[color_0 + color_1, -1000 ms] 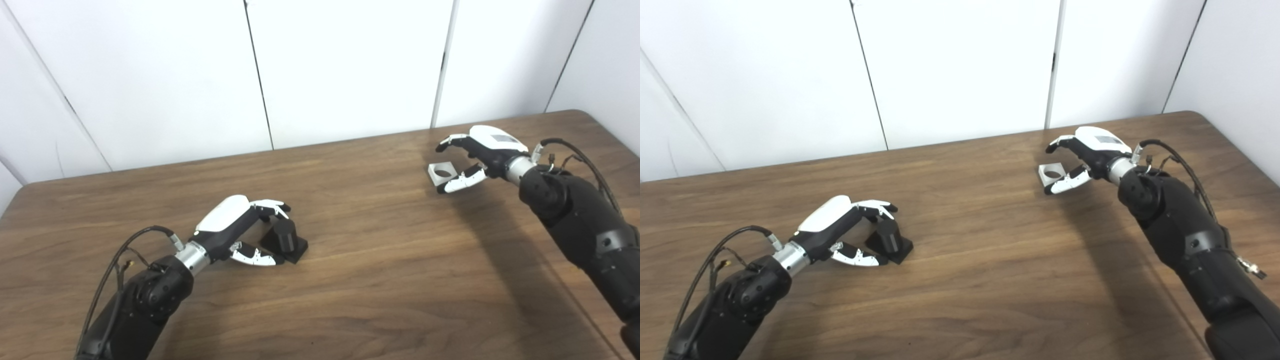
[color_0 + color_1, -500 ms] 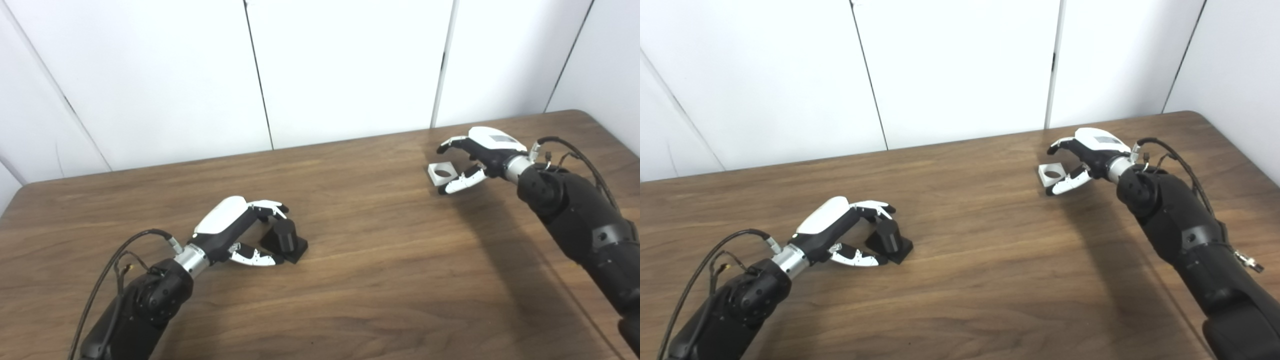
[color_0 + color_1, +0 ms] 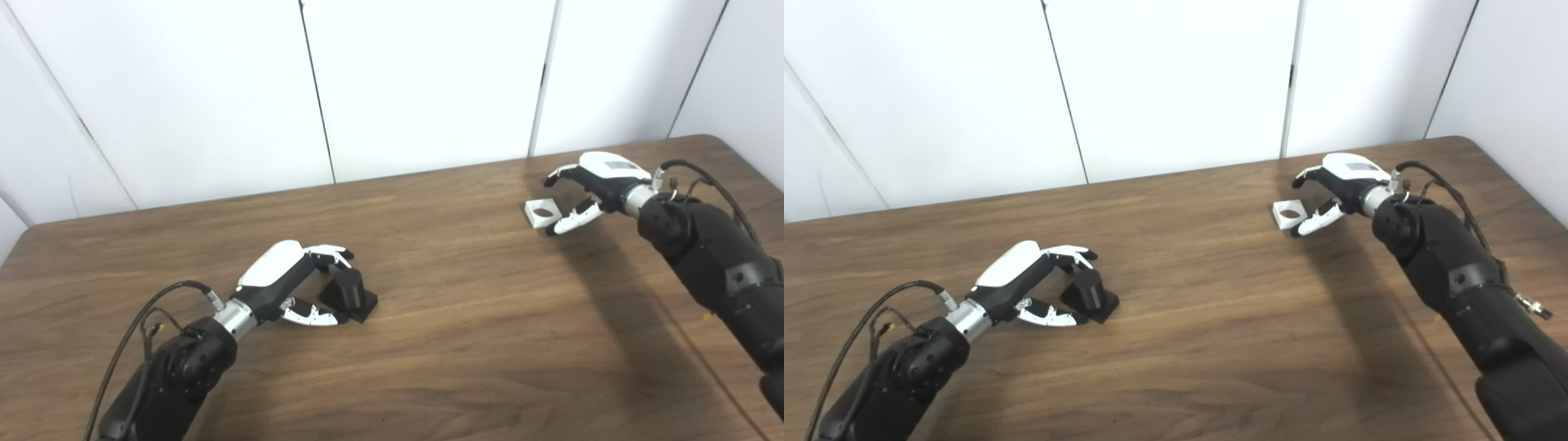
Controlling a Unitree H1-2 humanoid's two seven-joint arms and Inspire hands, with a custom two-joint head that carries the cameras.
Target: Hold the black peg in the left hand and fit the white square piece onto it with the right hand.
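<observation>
Unreadable dark label patch atop right hand (image 3: 597, 174)

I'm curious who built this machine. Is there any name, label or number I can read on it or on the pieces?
No readable text anywhere.
Right hand: a grey patch on its white back, too blurred to read.
Left hand, black peg, white square piece: no markings visible.

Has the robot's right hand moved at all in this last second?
Yes. The right hand has drawn back slightly rightward, away from the white square piece, which stayed put on the table.
</observation>
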